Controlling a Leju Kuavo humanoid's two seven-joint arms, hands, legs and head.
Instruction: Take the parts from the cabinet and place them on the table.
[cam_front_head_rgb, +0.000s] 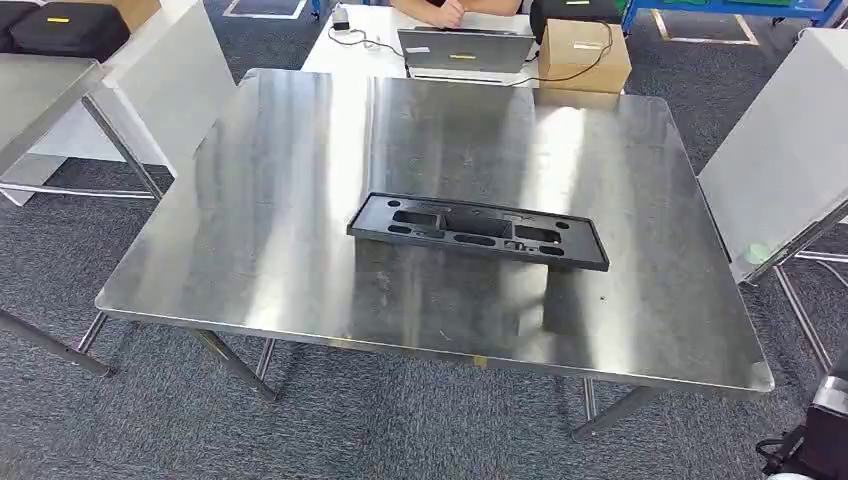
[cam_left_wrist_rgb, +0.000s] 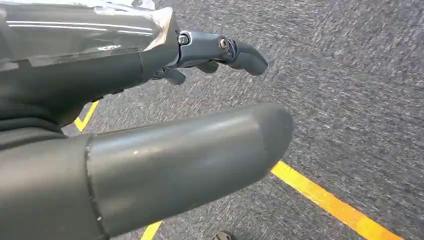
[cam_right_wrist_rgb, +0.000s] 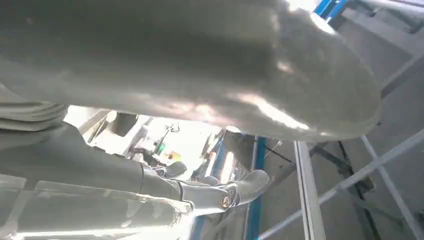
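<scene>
From my station I read the scene from the left across. My left hand (cam_left_wrist_rgb: 150, 125) hangs over grey carpet (cam_left_wrist_rgb: 350, 75) with yellow floor lines (cam_left_wrist_rgb: 325, 197) beneath it; its thumb and dark fingers (cam_left_wrist_rgb: 240, 52) are spread apart with nothing between them, so it holds nothing. In the head view the steel desk (cam_front_head_rgb: 250, 250) fills the middle, and one black plastic part (cam_front_head_rgb: 478, 231) — a long flat tray-like piece with cut-outs — lies on it near the centre, flat and apart from both hands. Further back a person (cam_front_head_rgb: 440, 10) sits behind a laptop (cam_front_head_rgb: 465, 48) beside a cardboard box (cam_front_head_rgb: 583, 52). I judge at least one part delivered; whether more wait in the cabinet I cannot tell. My right hand (cam_right_wrist_rgb: 200, 80) points past a white frame post (cam_right_wrist_rgb: 306, 190), its thumb wide of the fingers (cam_right_wrist_rgb: 250, 182) and empty too — free for another fetch, if there is one.
</scene>
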